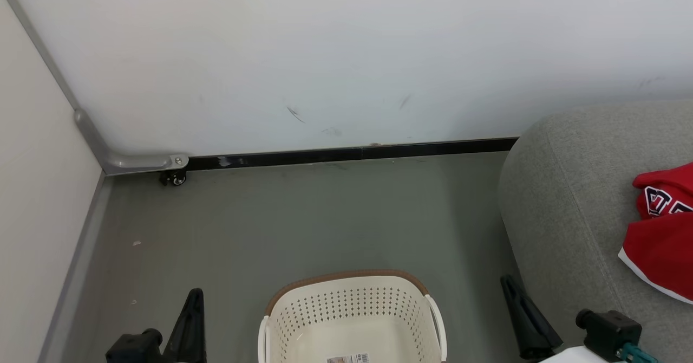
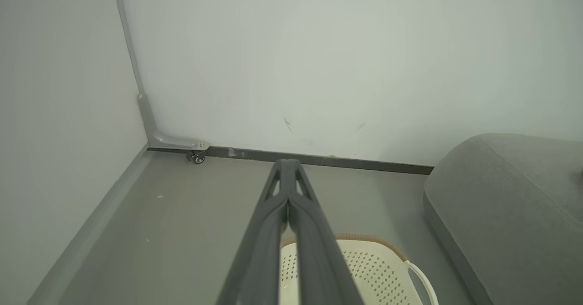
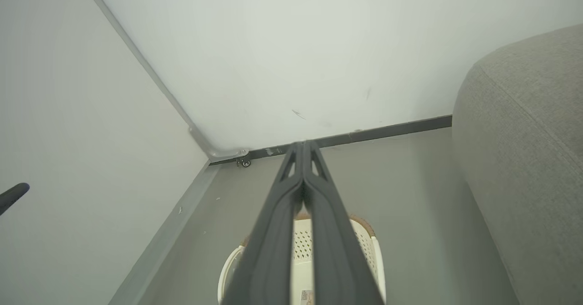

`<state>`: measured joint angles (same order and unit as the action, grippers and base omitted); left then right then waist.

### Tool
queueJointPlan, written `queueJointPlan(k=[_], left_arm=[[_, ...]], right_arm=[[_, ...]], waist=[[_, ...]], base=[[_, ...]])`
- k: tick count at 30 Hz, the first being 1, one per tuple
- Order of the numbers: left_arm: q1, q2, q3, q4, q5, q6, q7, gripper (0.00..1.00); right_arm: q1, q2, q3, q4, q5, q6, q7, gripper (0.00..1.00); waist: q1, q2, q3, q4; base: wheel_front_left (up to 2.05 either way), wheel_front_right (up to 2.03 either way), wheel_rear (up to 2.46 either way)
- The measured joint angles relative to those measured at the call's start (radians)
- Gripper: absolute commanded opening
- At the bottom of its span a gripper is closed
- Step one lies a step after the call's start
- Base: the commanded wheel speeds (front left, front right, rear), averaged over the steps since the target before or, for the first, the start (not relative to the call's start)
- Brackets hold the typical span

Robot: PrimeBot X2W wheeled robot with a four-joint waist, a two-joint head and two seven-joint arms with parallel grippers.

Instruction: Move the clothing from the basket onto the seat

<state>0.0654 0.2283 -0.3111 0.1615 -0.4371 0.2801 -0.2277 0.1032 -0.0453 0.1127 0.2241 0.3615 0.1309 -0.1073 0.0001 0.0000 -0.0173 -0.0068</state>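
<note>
We find the clothing [image 1: 663, 233] lying on the seat [image 1: 563, 206], at the right edge of the head view. It is a bright red, crumpled heap folded over itself, with black block letters outlined in white on its upper part and a thin white trim along its lower hem. The picture's edge cuts it off, so we cannot tell whether it is one garment or two. The seat is a rounded grey fabric form on the grey floor [image 1: 303, 216], against the white wall [image 1: 346, 54]. Near it, to its left, stands the basket [image 1: 346, 303], cream-white with perforated walls, a brown rim and white handles. A label [image 1: 347, 358] shows on its bare bottom. Our left gripper [image 2: 287, 164] has its two dark fingers pressed together on nothing, and so does our right gripper [image 3: 303, 145]. In the head view they flank the basket.
</note>
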Motion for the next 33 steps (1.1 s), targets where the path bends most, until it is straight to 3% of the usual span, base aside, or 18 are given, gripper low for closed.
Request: queueJointPlan(k=[9,23,33], left_arm=[[0.0,-0.016,0.036,-0.006,-0.124,-0.026,0.026,0.0],[0.0,-0.042,0.094,-0.012,-0.322,-0.081,0.079,0.0],[-0.002,-0.054,0.131,-0.012,-0.456,-0.123,0.11,0.0]], right_arm=[[-0.001,0.001,-0.016,-0.004,0.141,0.0,0.002,0.0],[-0.006,-0.012,-0.043,-0.004,0.361,0.0,0.025,0.0],[-0.026,-0.023,-0.055,-0.003,0.51,0.0,0.046,0.0]], waist=[[0.0011,0.0,0.002,0.001],[0.0113,0.0,-0.003,0.002],[0.0132,0.0,-0.006,0.003]], base=[[0.0,0.0,0.0],[0.0,0.0,0.0],[0.0,0.0,0.0]])
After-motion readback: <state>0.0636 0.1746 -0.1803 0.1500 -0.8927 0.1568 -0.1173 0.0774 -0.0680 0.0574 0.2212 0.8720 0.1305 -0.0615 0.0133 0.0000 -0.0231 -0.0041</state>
